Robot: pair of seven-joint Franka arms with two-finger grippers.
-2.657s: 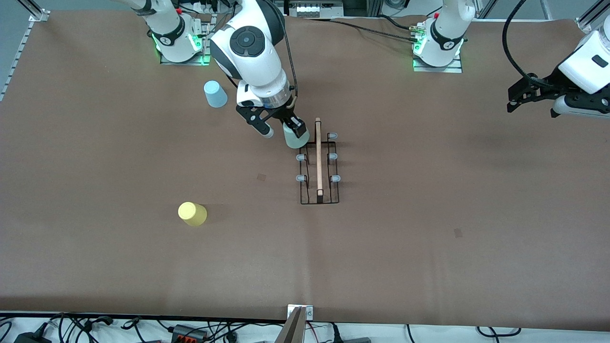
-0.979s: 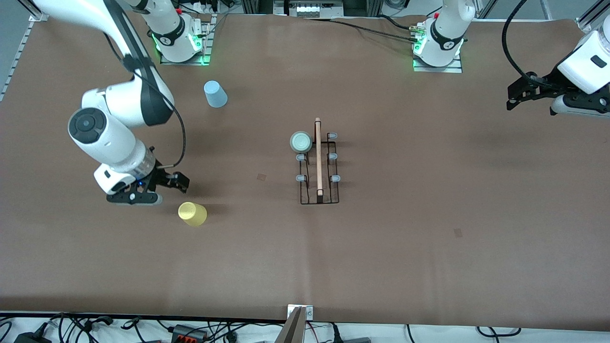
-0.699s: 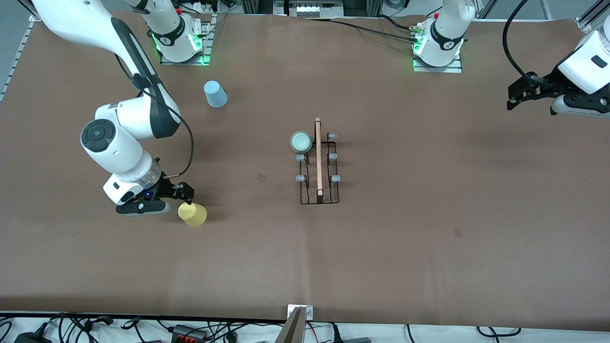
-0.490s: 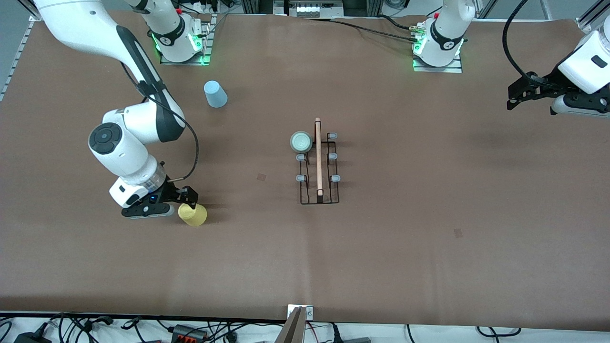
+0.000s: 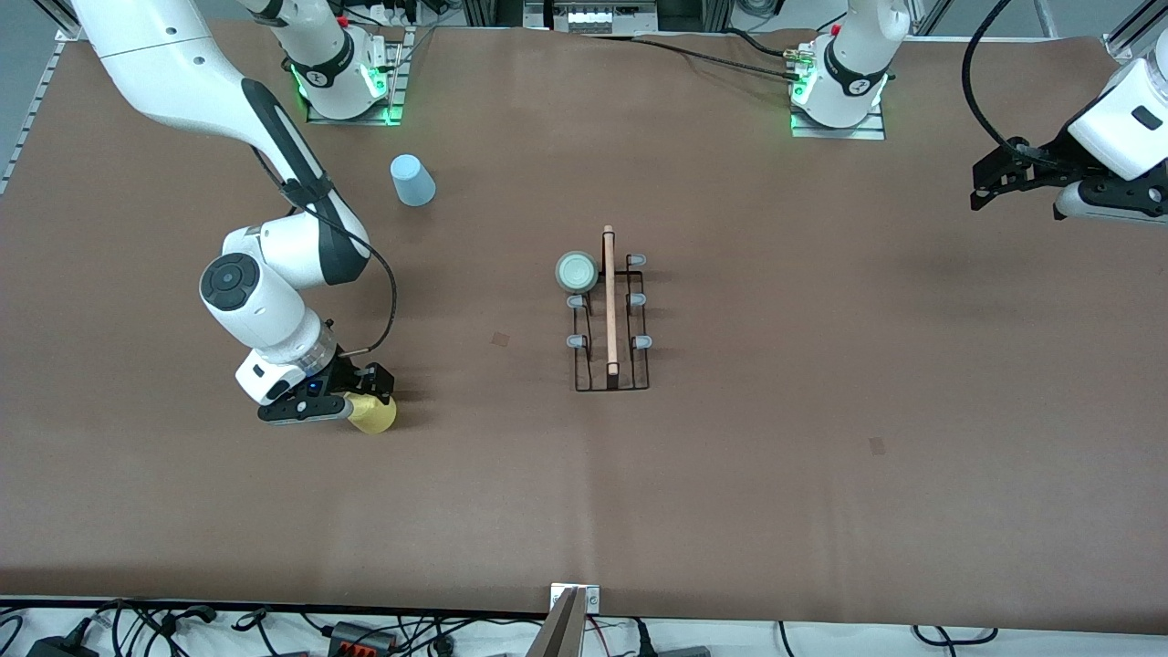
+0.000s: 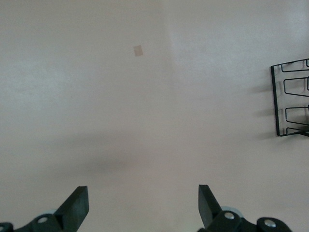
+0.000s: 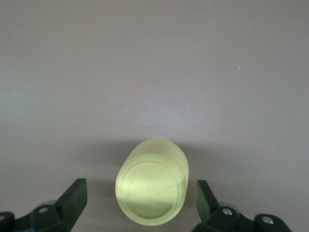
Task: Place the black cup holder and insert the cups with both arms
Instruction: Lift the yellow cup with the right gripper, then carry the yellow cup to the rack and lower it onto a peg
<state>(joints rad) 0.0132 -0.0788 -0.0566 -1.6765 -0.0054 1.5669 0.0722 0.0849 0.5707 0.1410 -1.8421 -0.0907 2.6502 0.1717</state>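
Your right arm (image 5: 228, 100): reaches from its base at the table's top edge down toward the front camera, elbow bent, wrist turned low near the right arm's end of the table. Your right gripper (image 5: 351, 400): low above the table, fingers (image 7: 72, 200) spread wide. Your left arm (image 5: 1127, 119): waits raised over its own end edge. Your left gripper (image 5: 1013, 182): aloft, fingers (image 6: 77, 205) spread wide.

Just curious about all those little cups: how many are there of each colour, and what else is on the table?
Yellow cup: 1
Light blue cup: 1
Mint green cup: 1
Black cup holder: 1
Total: 4
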